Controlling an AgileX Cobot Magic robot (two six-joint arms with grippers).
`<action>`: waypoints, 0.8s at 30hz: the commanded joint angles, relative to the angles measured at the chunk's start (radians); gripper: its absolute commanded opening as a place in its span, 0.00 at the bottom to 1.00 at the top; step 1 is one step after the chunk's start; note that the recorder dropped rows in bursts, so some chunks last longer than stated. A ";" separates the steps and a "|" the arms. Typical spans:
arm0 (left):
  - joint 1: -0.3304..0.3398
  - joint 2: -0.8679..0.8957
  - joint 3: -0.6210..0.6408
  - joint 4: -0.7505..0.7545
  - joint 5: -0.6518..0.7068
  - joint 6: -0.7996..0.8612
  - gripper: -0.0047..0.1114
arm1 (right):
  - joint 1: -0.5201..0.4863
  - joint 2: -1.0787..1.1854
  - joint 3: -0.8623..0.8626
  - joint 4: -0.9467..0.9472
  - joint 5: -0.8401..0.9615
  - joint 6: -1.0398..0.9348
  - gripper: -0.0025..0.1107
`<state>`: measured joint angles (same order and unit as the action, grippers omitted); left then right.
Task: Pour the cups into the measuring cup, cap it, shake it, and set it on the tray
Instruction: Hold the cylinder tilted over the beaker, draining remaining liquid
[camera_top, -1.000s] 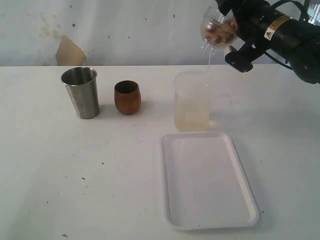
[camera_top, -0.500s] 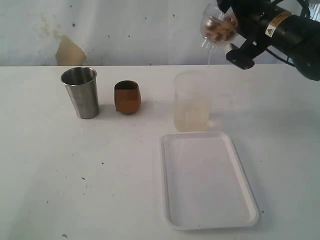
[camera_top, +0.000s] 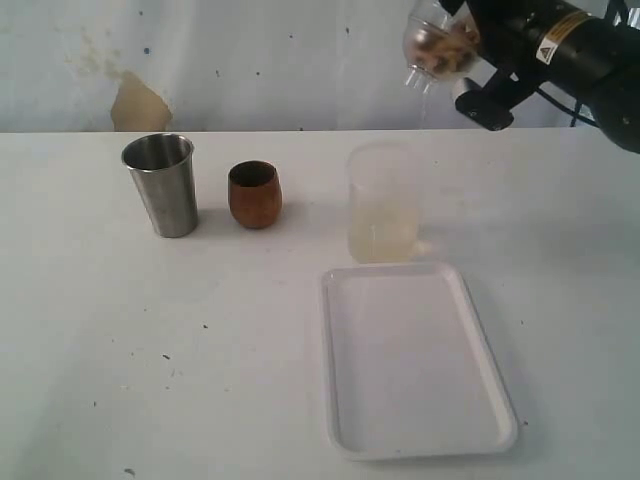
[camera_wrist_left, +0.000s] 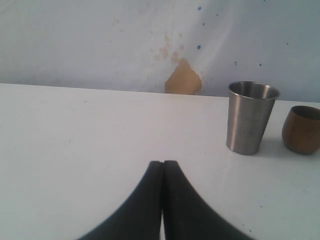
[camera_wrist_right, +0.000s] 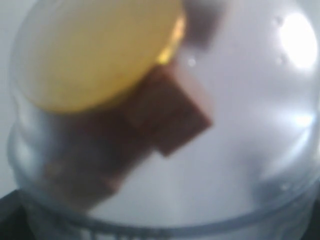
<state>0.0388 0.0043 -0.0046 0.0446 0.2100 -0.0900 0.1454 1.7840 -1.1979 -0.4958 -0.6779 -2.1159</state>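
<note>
My right gripper (camera_top: 463, 48) is high at the back right, shut on the clear measuring cup; its body is hidden by the fingers. Its dome cap (camera_top: 430, 48) tilts down-left above the frosted translucent cup (camera_top: 384, 205). The right wrist view looks into the dome cap (camera_wrist_right: 250, 125), with brown cubes (camera_wrist_right: 170, 115) and a yellow piece (camera_wrist_right: 100, 50) against it. The steel tumbler (camera_top: 162, 185) and wooden cup (camera_top: 254, 195) stand upright at the left. My left gripper (camera_wrist_left: 163, 162) is shut and holds nothing, well above the table short of the steel tumbler (camera_wrist_left: 251, 117) and wooden cup (camera_wrist_left: 302, 129).
The white tray (camera_top: 415, 360) lies at the front right, just in front of the frosted cup, which holds pale liquid. A tan patch (camera_top: 138, 103) marks the back wall. The left arm does not show in the exterior view.
My right gripper has lifted the capped measuring cup slightly up and right. The thin stream falling from its neck into the frosted cup has faded to almost nothing.
</note>
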 joint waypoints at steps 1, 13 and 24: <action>-0.001 -0.004 0.005 0.001 -0.009 0.000 0.04 | 0.018 -0.026 -0.011 0.004 -0.023 -0.016 0.02; -0.001 -0.004 0.005 0.001 -0.009 0.000 0.04 | 0.022 -0.007 0.024 0.001 0.062 -0.016 0.02; -0.001 -0.004 0.005 0.001 -0.009 0.000 0.04 | 0.024 0.011 0.001 0.048 0.044 -0.002 0.02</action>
<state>0.0388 0.0043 -0.0046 0.0446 0.2100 -0.0900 0.1680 1.8076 -1.1916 -0.4491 -0.6129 -2.1131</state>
